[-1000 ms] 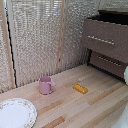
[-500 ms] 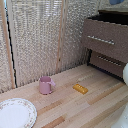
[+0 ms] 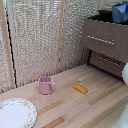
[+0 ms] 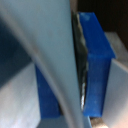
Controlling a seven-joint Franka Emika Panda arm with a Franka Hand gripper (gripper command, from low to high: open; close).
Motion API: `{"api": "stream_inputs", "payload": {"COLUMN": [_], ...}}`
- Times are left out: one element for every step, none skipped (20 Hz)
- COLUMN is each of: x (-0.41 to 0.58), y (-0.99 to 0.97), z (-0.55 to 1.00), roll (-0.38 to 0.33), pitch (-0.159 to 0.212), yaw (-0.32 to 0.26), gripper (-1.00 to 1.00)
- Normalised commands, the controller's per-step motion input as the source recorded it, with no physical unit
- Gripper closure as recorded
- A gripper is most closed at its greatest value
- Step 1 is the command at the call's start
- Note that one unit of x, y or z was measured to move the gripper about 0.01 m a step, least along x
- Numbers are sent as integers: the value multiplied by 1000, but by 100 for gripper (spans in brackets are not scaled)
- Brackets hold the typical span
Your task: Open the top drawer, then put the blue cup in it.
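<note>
The top drawer (image 3: pixel 106 40), dark brown with a thin silver bar handle, stands pulled out at the exterior view's upper right, and its dark inside shows behind the front. The blue cup (image 3: pixel 120 12) hangs above that opening at the picture's edge. In the wrist view the blue cup (image 4: pixel 97 55) fills the picture, very close and blurred. The blue finger (image 4: pixel 52 55) pads of my gripper (image 4: pixel 75 95) lie pressed against the cup's pale wall, so the gripper is shut on it. The gripper itself is not clear in the exterior view.
A pink mug (image 3: pixel 46 85) stands on the wooden tabletop (image 3: pixel 90 107), a small yellow block (image 3: pixel 80 88) lies to its right, and a patterned white plate (image 3: pixel 15 112) sits at the front left. A lower brown drawer (image 3: pixel 107 62) sits recessed. A white rounded shape (image 3: pixel 125 72) shows at the right edge.
</note>
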Motion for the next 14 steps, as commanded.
{"api": "stream_inputs", "payload": {"x": [126,149,186,109,251,200,334,329,326,289,291,343,331,309], "y": [271,160,74,26,134,131,143,169,143,154,180,129,163,183], "z": [-434,-174,69,429,669,897,880,846,891,940,909,951,849,900], "roll": [139,105,81,80,39,77,84,100,85,78,87,64,49,15], "pitch": [9,0,-18,-99,-40,0,47,27,35,0,12,0,0,0], "yaw": [-11,-15,-15,-16,-60,-54,16,18,26,19,49,28,34,57], "gripper": [100,100,100,100,-100,-100,-100,-100,-100,-100,-100,-100,-100,-100]}}
